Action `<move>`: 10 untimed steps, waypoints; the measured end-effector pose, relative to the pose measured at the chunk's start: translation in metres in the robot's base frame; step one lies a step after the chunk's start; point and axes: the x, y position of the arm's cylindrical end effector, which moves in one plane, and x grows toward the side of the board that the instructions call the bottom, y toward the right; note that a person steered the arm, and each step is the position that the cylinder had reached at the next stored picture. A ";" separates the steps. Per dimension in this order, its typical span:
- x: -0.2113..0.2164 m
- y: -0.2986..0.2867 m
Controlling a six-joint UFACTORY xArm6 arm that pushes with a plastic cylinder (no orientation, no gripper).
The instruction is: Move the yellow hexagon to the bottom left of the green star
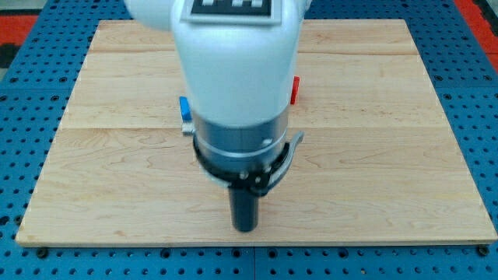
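Tip [245,228] low-centre; blue block [184,106], red block [296,90] above.

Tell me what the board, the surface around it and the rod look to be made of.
Board: pale wood, apparently planks joined edge to edge, given the grain lines and long seams; matte, seemingly unvarnished.
Surrounding surface: blue sheet with a regular grid of small holes, probably painted metal or plastic; the look leaves it open.
Rod, ending in my tip: dark, smooth and dull, likely plastic or coated metal.

White arm [233,54], grey collar, dark rod
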 end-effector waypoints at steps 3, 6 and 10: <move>-0.031 -0.050; -0.051 -0.097; -0.038 -0.066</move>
